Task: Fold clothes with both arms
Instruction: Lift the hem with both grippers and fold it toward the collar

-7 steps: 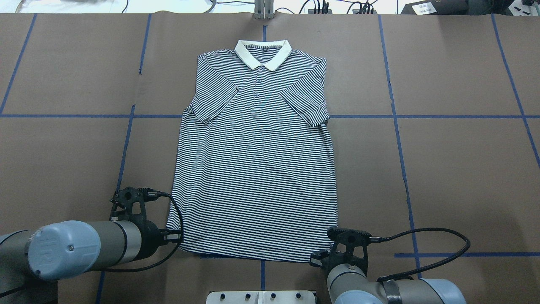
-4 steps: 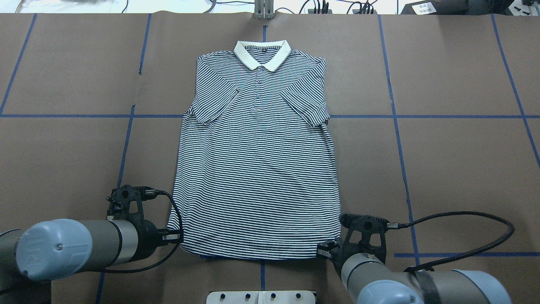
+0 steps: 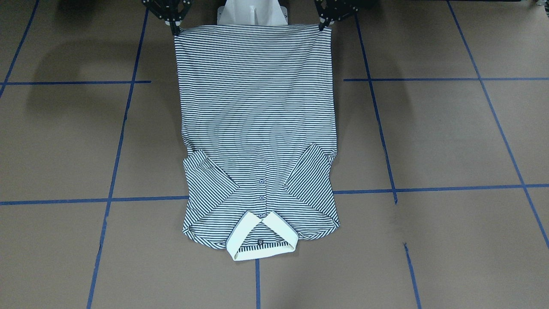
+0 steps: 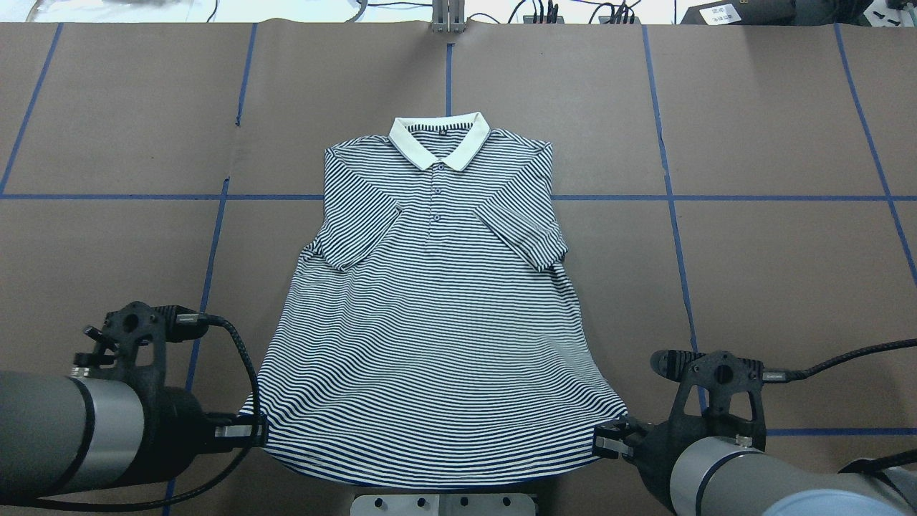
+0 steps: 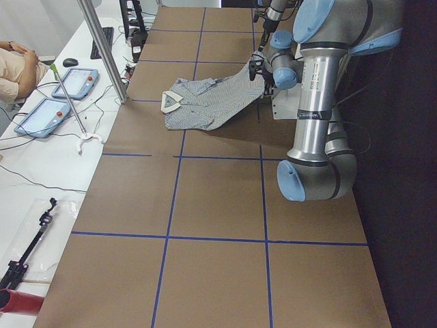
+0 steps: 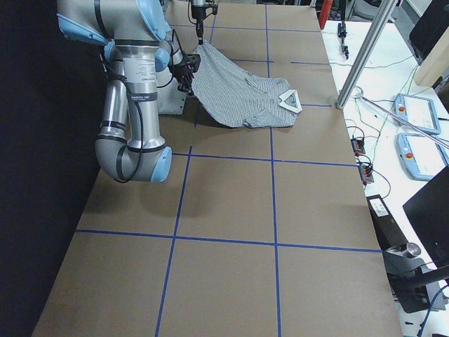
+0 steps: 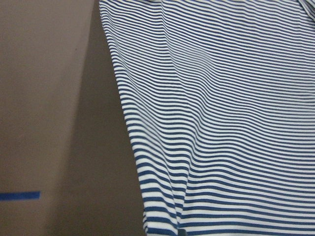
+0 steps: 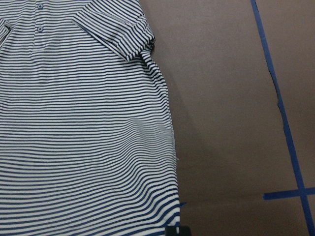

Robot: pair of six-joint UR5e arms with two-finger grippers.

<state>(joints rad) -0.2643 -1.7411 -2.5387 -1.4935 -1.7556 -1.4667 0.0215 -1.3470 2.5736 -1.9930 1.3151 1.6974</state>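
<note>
We have the left gripper and right gripper each clenched on a corner of the hem of the striped polo shirt. They hold that edge raised and taut, likely so it can fold forward cleanly. The collar end rests on the table.
</note>
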